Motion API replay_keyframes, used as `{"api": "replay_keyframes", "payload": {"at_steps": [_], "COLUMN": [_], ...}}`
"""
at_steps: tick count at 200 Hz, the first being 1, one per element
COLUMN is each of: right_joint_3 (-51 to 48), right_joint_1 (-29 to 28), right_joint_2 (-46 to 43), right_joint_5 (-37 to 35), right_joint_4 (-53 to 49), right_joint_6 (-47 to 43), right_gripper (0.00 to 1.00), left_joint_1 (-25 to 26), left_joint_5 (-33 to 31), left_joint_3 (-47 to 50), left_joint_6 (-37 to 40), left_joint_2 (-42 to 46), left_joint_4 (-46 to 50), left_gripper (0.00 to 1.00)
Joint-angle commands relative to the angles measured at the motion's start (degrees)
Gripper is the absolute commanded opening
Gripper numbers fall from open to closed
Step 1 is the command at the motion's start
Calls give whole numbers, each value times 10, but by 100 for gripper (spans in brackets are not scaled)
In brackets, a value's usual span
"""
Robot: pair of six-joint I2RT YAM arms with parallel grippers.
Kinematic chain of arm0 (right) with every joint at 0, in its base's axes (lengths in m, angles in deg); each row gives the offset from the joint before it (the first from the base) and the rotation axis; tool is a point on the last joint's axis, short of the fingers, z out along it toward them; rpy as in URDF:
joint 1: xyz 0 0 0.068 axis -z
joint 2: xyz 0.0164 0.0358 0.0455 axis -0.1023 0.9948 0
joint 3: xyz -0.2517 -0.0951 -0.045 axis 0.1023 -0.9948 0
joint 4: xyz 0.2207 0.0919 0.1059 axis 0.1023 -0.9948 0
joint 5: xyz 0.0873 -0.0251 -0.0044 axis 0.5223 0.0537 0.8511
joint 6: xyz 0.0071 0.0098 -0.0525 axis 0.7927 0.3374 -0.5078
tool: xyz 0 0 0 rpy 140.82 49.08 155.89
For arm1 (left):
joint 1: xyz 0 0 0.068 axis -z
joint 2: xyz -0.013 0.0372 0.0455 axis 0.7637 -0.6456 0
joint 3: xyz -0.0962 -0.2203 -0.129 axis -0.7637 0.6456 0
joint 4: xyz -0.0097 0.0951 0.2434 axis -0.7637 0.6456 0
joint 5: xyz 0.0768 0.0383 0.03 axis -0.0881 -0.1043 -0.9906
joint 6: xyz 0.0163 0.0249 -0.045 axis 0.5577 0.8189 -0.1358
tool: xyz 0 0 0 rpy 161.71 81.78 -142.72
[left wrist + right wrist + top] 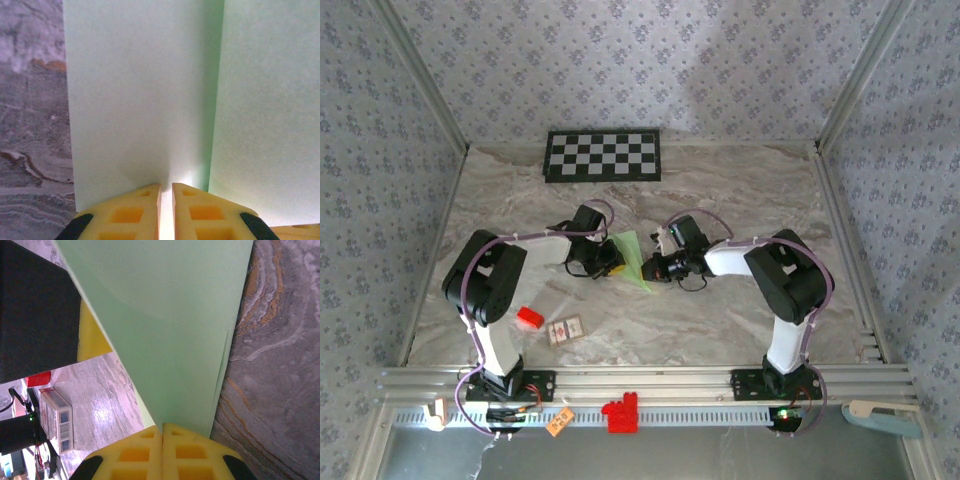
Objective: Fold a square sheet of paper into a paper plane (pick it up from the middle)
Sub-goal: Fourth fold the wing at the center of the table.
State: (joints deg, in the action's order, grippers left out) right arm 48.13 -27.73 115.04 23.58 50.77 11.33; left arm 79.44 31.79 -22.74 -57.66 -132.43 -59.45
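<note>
The pale green sheet of paper is folded into a long pointed dart, a paper plane shape, and is held off the marble table between both arms. My left gripper pinches it from the left; in the left wrist view the yellow fingertips stand almost together with the paper rising from the thin gap at the gripper. My right gripper holds the other side. Its jaws are pressed shut on the layered paper, and a left finger shows behind.
A black-and-white checkerboard panel lies at the back of the table. A small red block and a labelled little box sit front left, near the left arm's base. Patterned walls close in three sides.
</note>
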Motion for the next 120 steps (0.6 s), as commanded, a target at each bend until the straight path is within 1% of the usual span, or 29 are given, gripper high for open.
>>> {"api": "replay_keyframes", "payload": {"at_steps": [1, 33, 73, 101, 120], "right_joint_3": [-7, -3, -1, 1, 4], "right_joint_1": [3, 2, 3, 3, 2], "right_joint_2": [6, 2, 1, 1, -2], "right_joint_5": [11, 7, 9, 5, -2], "right_joint_4": [12, 0, -7, -15, -24], "right_joint_6": [9, -1, -7, -13, -19], "right_gripper": [3, 4, 4, 5, 7], "left_joint_1": [2, 3, 6, 5, 6], "left_joint_5": [0, 0, 3, 0, -1], "left_joint_3": [-7, -7, 3, 2, -2], "left_joint_6": [16, 27, 33, 36, 28], "left_joint_2": [19, 27, 25, 9, -4], "left_joint_4": [1, -1, -33, -36, -25], "left_gripper": [16, 18, 20, 20, 20]}}
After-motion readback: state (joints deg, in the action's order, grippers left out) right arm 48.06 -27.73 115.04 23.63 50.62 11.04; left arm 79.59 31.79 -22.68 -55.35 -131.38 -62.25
